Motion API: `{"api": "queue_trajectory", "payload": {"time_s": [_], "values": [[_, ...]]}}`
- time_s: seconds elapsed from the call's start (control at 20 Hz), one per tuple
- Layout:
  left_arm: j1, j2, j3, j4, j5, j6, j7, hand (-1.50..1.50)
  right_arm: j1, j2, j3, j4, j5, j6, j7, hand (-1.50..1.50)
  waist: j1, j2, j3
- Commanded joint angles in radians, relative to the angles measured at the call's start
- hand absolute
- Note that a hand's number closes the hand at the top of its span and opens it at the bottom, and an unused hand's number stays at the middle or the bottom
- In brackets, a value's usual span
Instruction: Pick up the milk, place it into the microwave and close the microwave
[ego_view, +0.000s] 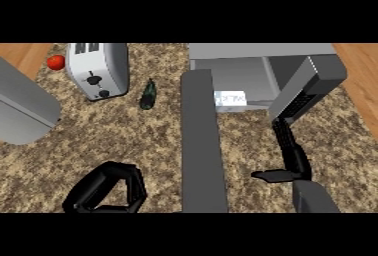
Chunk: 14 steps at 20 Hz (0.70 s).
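- The microwave (251, 65) sits at the upper right of the frame, its top edge cut by the frame; only part of the cavity floor shows.
- Its open door (201, 145) runs as a long grey slab down the centre, hiding the counter behind it and reaching the lower edge.
- The milk (230, 99), a small white carton, stands inside the cavity at its left front, just beside the door's hinge end; its left edge is partly hidden by the door and its label is too blurred to read.
- The right hand (291, 150) reaches up at the right of the frame, its fingers straight and extended toward the microwave's right side; the fingertips merge with a dark grey panel there, so contact is hard to judge.
- The milk lies up and to the left of that hand, apart from it.
- The left hand (107, 192) rests at the lower left, fingers curled in a loop around nothing, partly cut by the lower edge.
- A toaster (97, 70), a red tomato (56, 61) and a dark bottle (149, 95) lie at the upper left on the speckled counter (118, 135).
- A grey rounded object (22, 107) is cut off by the left edge; what it is cannot be told.
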Motion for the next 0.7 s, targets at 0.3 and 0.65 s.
{"api": "queue_trajectory", "payload": {"time_s": [0.3, 0.65], "values": [[-0.137, 0.000, -0.154, 0.212, -0.180, 0.112, -0.122, 1.50, 0.332, -0.124, -0.002, -0.333, -0.104, 0.187, -0.010, -1.50, -0.011, 0.004, -0.002], [-0.195, 0.000, -0.346, 0.311, -0.187, 0.336, -0.207, 1.50, 0.585, -0.096, 0.053, -0.653, -0.209, 0.304, 0.043, -1.50, 0.000, 0.008, -0.001]]}}
